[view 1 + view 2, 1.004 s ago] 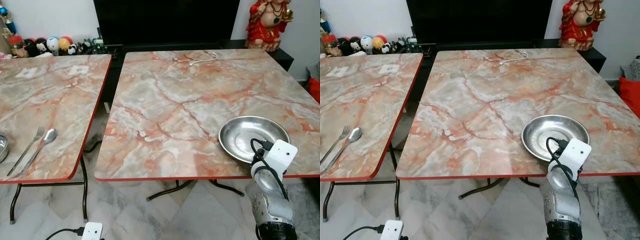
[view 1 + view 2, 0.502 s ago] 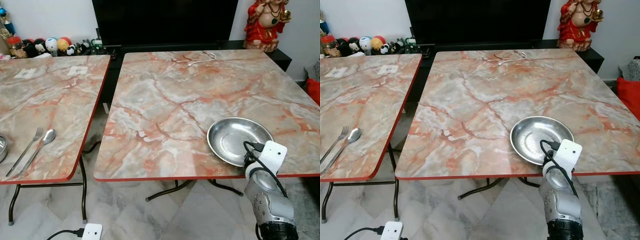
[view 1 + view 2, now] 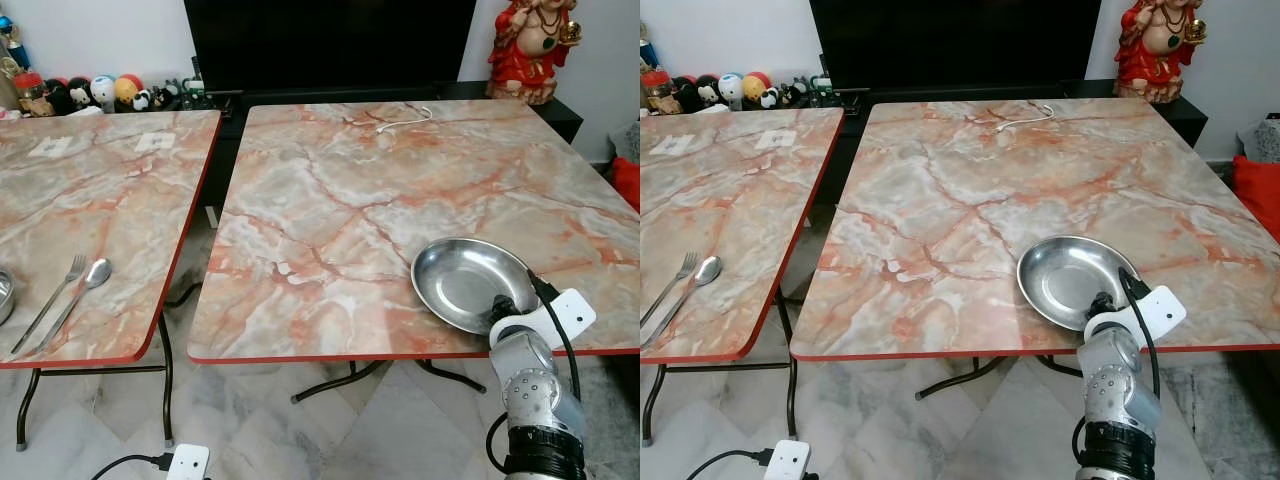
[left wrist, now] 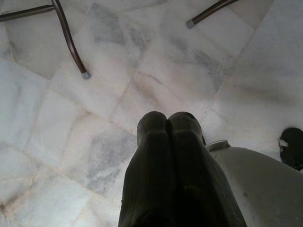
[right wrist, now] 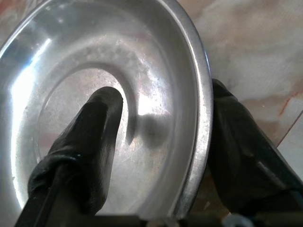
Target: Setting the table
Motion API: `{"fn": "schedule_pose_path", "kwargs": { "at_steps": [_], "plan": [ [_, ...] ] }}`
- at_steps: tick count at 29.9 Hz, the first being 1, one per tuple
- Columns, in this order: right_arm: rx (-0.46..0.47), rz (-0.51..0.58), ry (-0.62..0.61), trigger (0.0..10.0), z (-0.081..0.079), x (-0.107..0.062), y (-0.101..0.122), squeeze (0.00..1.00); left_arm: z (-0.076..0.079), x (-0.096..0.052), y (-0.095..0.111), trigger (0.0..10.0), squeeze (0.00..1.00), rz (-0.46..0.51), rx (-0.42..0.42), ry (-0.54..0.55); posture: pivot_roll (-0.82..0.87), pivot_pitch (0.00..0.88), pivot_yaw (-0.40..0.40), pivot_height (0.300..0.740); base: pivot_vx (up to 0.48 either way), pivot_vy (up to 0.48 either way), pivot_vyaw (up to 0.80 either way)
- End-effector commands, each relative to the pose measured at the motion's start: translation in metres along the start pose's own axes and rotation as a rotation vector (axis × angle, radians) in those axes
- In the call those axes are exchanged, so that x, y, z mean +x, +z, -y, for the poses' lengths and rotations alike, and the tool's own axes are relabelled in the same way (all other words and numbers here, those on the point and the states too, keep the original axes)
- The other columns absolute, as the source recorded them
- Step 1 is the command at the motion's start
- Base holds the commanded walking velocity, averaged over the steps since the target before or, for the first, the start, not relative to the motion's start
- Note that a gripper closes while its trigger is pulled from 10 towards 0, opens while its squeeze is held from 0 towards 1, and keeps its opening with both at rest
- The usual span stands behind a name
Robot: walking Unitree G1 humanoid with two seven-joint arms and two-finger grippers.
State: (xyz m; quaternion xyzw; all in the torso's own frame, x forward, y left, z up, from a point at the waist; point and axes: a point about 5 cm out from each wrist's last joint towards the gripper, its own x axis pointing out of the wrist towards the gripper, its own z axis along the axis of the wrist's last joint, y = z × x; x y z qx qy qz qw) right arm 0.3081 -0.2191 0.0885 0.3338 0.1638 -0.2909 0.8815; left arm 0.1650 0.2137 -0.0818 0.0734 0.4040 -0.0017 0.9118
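The steel plate (image 3: 470, 285) is sitting at about 5 o'clock on the right-hand table (image 3: 400, 180), close to the near red edge, and the right gripper (image 5: 156, 142) is straddling its near rim: one black finger (image 5: 85, 142) is lying inside the dish, the other is sitting outside and under the rim, so the gripper is pinching the plate's edge. The step in hand looks like placing the plate for a setting; whether it is resting fully on the table or being carried just above it is hard to judge. The next move calls for settling it flat, clear of the edge, then spreading the fingers and drawing straight back without dragging the rim. The fork (image 3: 55, 295) and spoon (image 3: 80, 290) are waiting at 8 o'clock on the left-hand table (image 3: 100, 190), beside a steel bowl (image 3: 4, 292) cut off by the frame. The left gripper (image 4: 166, 142) is hanging idle over the marble floor (image 4: 85, 94), fingers pressed together. A white cable (image 3: 405, 118) is lying at 12 o'clock, its far end unclear.
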Motion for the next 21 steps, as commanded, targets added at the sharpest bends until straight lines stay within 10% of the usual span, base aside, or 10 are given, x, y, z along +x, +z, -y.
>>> {"fn": "schedule_pose_path", "kwargs": {
  "at_steps": [1,11,21],
  "plan": [
    [0.006,0.001,-0.009,10.0,0.001,0.001,-0.001,0.00,-0.004,-0.001,-0.002,10.0,0.00,-0.003,0.018,0.002,-0.02,0.000,0.015,0.740,0.000,0.000,0.00],
    [0.017,0.191,-0.106,10.0,0.015,-0.005,0.019,0.00,-0.002,-0.001,-0.001,10.0,0.00,0.004,0.034,-0.010,-0.02,0.000,0.018,0.740,0.000,0.000,0.00],
    [-0.462,0.459,0.255,10.0,-0.011,-0.030,0.041,0.00,-0.012,0.000,0.005,10.0,0.00,0.040,-0.040,0.042,-0.07,0.000,0.027,0.740,0.000,0.000,0.00]
  ]
}}
